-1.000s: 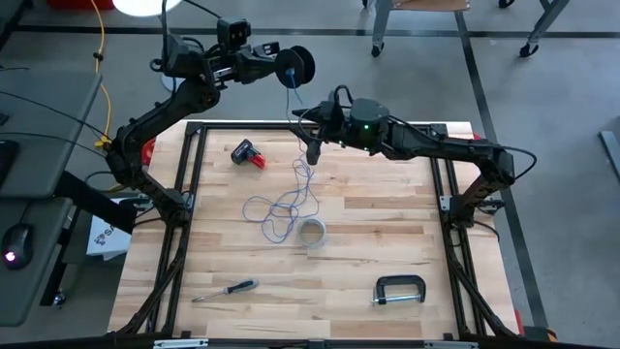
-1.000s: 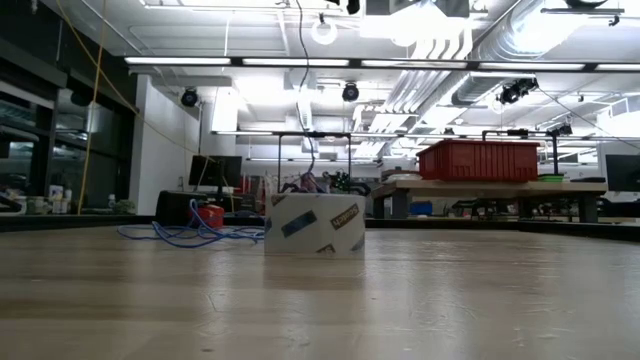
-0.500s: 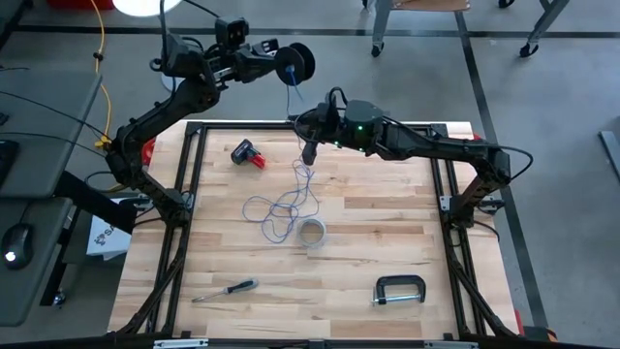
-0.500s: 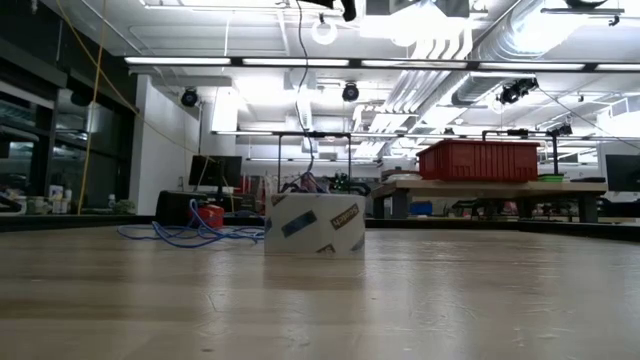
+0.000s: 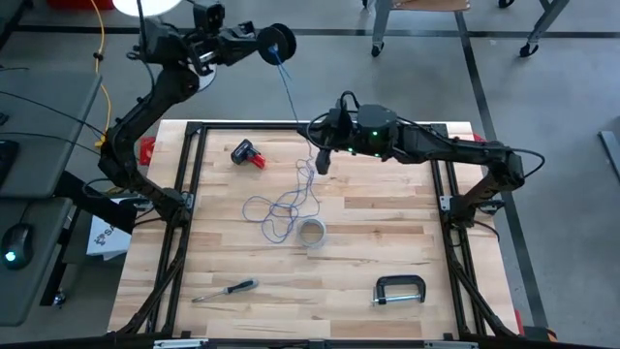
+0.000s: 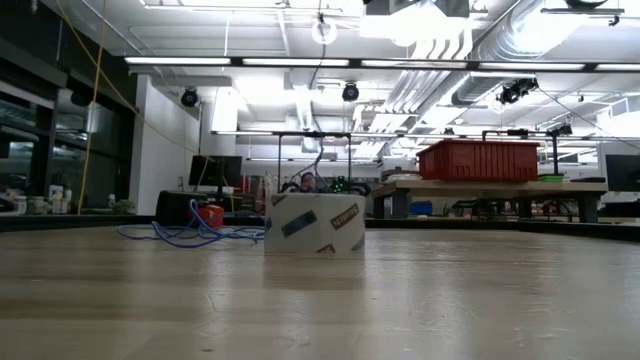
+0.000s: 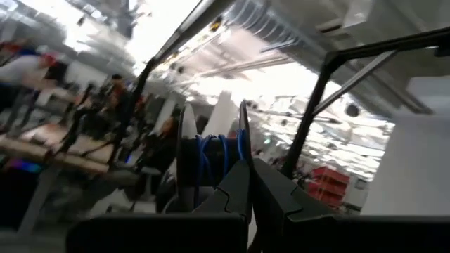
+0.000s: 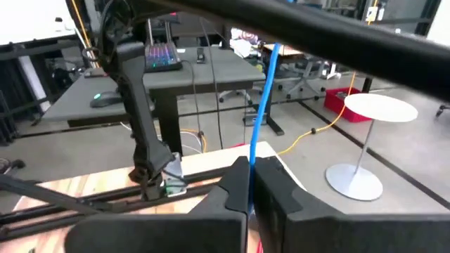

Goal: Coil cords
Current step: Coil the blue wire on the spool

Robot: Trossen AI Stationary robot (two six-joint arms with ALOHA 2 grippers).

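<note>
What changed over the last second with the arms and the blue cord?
The left gripper, shut on the spool, swung left and away from the table. The right gripper shifted slightly right and closed on the blue cord, now stretched between them. The loops on the table, tape roll, screwdriver and clamp stayed put.

The right hand (image 8: 249,184) pinches the taut blue cord (image 8: 263,105).

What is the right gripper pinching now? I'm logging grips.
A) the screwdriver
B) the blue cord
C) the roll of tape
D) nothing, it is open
B: in the right wrist view the right gripper is shut, with the blue cord running up from between its fingers.
</note>
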